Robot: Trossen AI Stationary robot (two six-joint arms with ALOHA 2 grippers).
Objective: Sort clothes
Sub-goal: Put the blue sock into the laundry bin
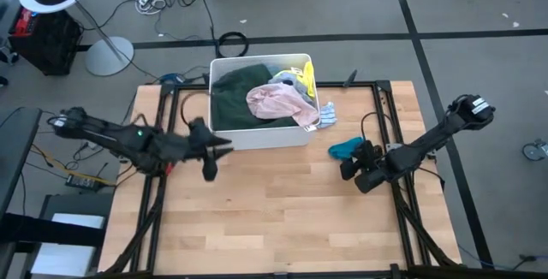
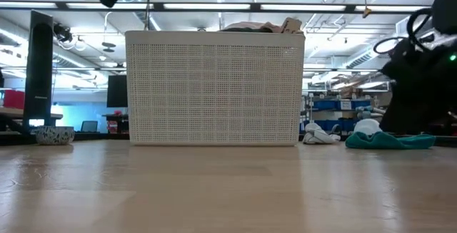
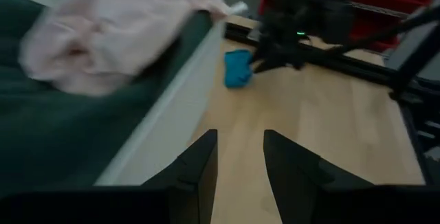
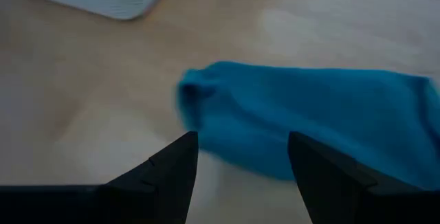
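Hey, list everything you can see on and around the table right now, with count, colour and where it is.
Bin: one, white, back centre of the table.
Dark green garment: one, filling the bin's left side.
Pink garment: one, on top of the pile in the bin.
Yellow garment: one, at the bin's back right corner.
White patterned garment: one, on the table just outside the bin's right wall.
Teal garment: one, on the table right of the bin.
Table: one, light wood.
Left end effector: one, dark, open, in front of the bin's left part, holding nothing.
Right end effector: one, dark, open, right at the teal garment.
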